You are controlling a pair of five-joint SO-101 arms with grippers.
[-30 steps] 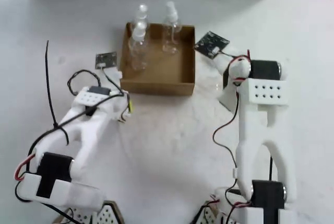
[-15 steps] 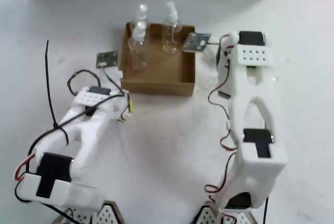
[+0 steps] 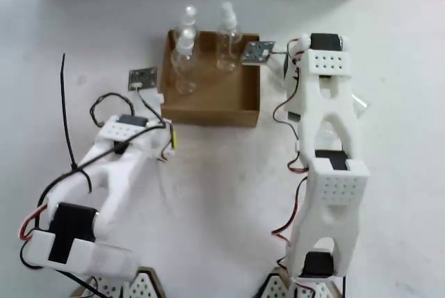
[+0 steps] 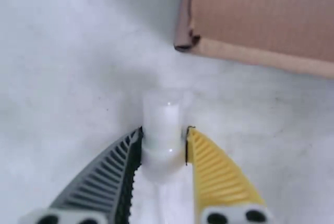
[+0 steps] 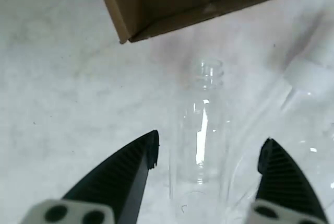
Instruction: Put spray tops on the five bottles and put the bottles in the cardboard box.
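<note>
I am counting three bottles (image 3: 184,58) wearing spray tops and standing inside the cardboard box (image 3: 208,114), which is sitting at twelve o'clock on the counter (image 3: 396,41); I am judging the job a little over half done, with two bottles left to cap and box. One uncapped bottle (image 5: 201,130) is lying on the counter just beside a corner of the box, its open neck pointing toward the box; a loose spray top (image 5: 312,72) is lying near it. The right pincer (image 5: 210,145) is hovering above that bottle with its jaws spread wide, one on each side of the body and not touching it; the right arm is stretching from five o'clock up toward one o'clock, alongside the box's three o'clock wall. The left pincer (image 4: 163,132) is pinching a small white piece (image 4: 166,112), which I am taking for a spray top, though I cannot tell for certain; the left arm is bending in from seven o'clock, its pincer sitting low near the box's seven o'clock corner.
</note>
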